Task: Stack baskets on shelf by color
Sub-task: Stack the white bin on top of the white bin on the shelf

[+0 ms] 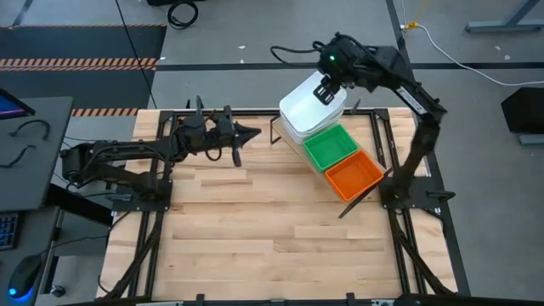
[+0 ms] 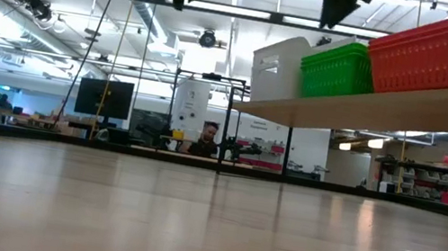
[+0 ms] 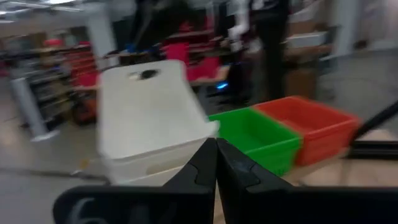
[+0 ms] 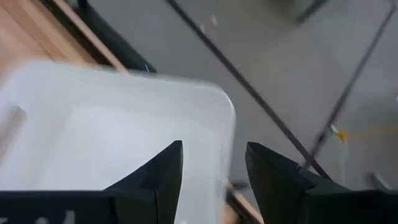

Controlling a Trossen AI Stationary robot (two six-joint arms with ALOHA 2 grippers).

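We see the shelf (image 1: pixel 367 189) standing slanted at the far right part of the table (image 1: pixel 255 238), carrying three groups of baskets in a row. The white baskets (image 1: pixel 310 106) sit at the far end, the green basket (image 1: pixel 330 146) in the middle just beside them, and the orange basket (image 1: pixel 354 177) at the near end, touching the green one. In the low view the same row shows on the raised board: white (image 2: pixel 277 69), green (image 2: pixel 337 69), orange (image 2: pixel 437 53).

Our right pincer (image 1: pixel 326 91) hangs over the far edge of the top white basket (image 4: pixel 118 137). Its fingers (image 4: pixel 163 171) stand apart, with the basket's rim still below them.

Our left pincer (image 1: pixel 255 133) points from the left toward the shelf, well apart from the baskets, above the table. Its two fingers (image 3: pixel 205 165) are pressed together and hold nothing. Its own camera looks onto the white stack (image 3: pixel 149 124), the green basket (image 3: pixel 258 137) and the orange basket (image 3: pixel 311 127).
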